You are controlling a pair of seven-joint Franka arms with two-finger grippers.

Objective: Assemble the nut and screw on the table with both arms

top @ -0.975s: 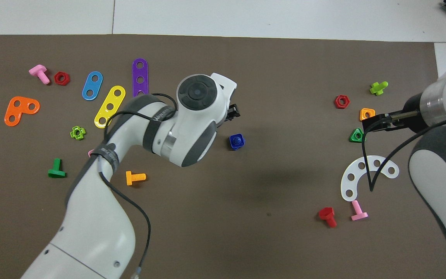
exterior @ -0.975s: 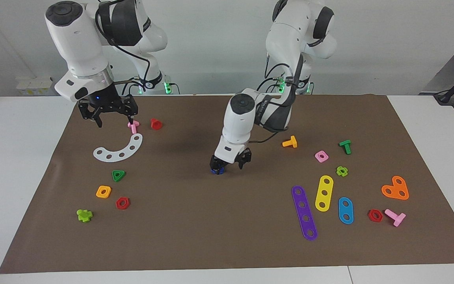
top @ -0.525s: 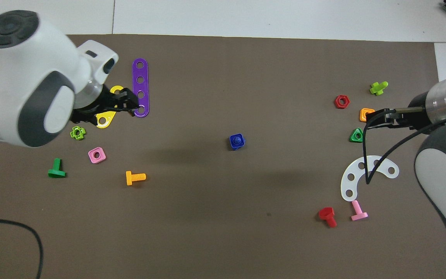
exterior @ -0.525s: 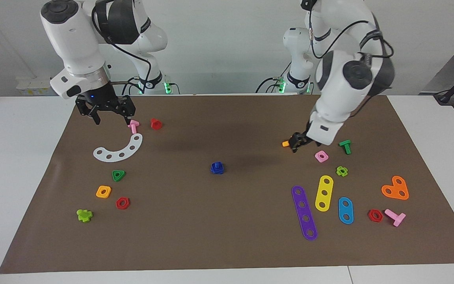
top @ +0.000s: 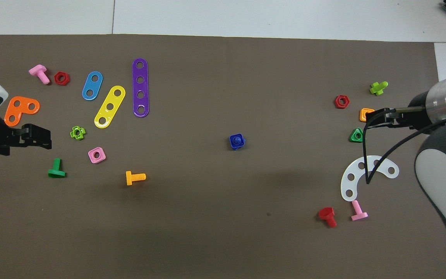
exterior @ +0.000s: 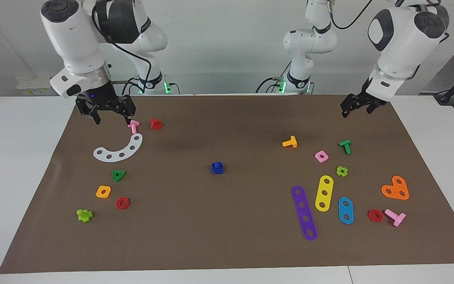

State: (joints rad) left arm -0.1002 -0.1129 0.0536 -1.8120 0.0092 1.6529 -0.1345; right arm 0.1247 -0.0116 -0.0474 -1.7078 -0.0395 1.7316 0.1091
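The dark-blue square nut [exterior: 217, 170] lies in the middle of the brown mat [exterior: 227, 236] on the table, and the dark-blue screw [exterior: 218, 164] sits in its hole with a stub showing on top. They also show in the overhead view, nut [top: 233, 144] and screw [top: 238, 139]. No gripper touches them. My left gripper [exterior: 356, 113] is open and empty, raised over the mat's corner at the left arm's end; it also shows in the overhead view [top: 47, 138]. My right gripper [exterior: 114, 122] is open and empty, hanging over the orange-yellow nut and the green triangular nut. In the overhead view, the right gripper [top: 368, 120] covers part of the orange-yellow nut.
At the right arm's end lie a red screw [exterior: 156, 124], a green triangular nut [exterior: 118, 175], an orange-yellow square nut [exterior: 103, 191] and a red hex nut [exterior: 122, 203]. At the left arm's end lie an orange screw [exterior: 290, 142], a pink square nut [exterior: 321, 156], a green screw [exterior: 345, 146] and coloured strips [exterior: 304, 213].
My left gripper has risen and swung away to the left arm's end. The right gripper has risen slightly and now holds still.
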